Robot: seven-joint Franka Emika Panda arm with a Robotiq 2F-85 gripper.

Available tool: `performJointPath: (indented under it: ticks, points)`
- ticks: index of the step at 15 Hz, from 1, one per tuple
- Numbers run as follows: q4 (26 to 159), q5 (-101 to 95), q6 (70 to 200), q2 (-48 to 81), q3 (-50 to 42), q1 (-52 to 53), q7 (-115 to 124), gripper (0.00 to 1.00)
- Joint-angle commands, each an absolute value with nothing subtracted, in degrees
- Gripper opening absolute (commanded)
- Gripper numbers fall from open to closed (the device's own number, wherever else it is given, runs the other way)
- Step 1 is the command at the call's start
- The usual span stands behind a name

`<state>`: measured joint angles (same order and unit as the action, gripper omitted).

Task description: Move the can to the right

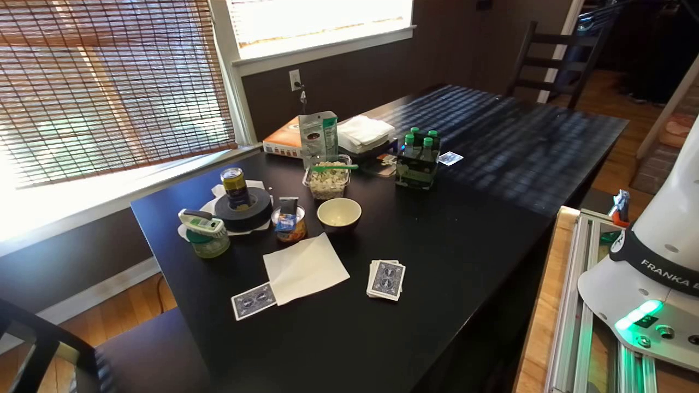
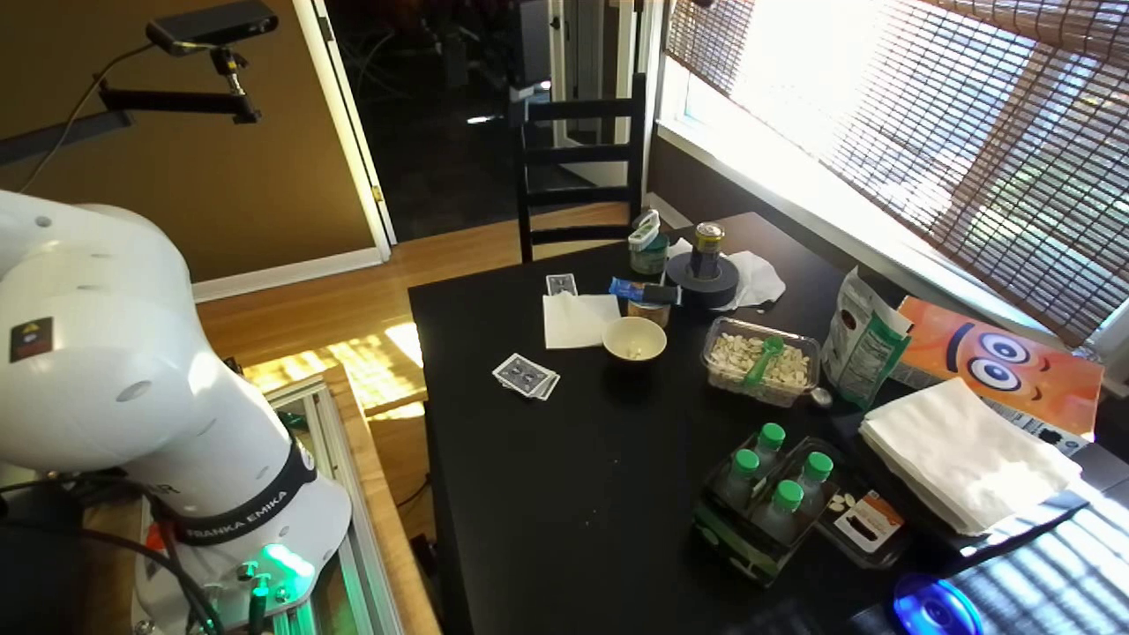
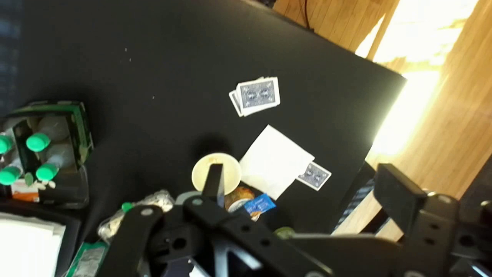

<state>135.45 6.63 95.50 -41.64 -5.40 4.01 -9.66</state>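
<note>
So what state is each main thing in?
Gripper: open
Short can: upright, packet on top
Tall can: upright
Tape: flat
Bowl: upright
Tub: upright, brush on top
Clear box: open, spoon on top
Bottles: capped, in carrier
Card pile: face down
Pouch: upright, seal unclear
Base light: green

I log a short can and a slimmer can, both upright; which is meant I cannot tell. Short can: orange-brown label, pale metal rim, blue-and-black packet across its top; in an exterior view it stands just left of the cream bowl. Slimmer can: gold upper part, dark lower part; farther left and farther off there, standing on a black tape roll or within its ring, unclear. My wrist view shows the short can partly hidden.
</note>
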Motion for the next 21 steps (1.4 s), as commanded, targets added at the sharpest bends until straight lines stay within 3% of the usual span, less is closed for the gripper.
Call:
performJointPath:
  ticks: [1, 8, 9, 12, 17, 21]
  points:
    - [131.64, 8.61, 106.75, -31.13, -2.82, 3.89, -6.97, 1.00]
    - [121.25, 5.81, 125.44, -7.89, 2.38, 3.48, 2.89, 1.00]
    - [127.23, 6.68, 124.52, -14.69, 1.51, 3.66, 0.10, 1.00]
    - [122.78, 6.63, 125.99, -8.04, 2.18, 3.67, 1.44, 1.00]
    - [121.80, 6.63, 125.98, -7.75, 2.16, 3.56, 1.63, 1.00]
    - [114.98, 4.41, 136.78, 2.03, 2.55, 3.24, 4.90, 1.00]
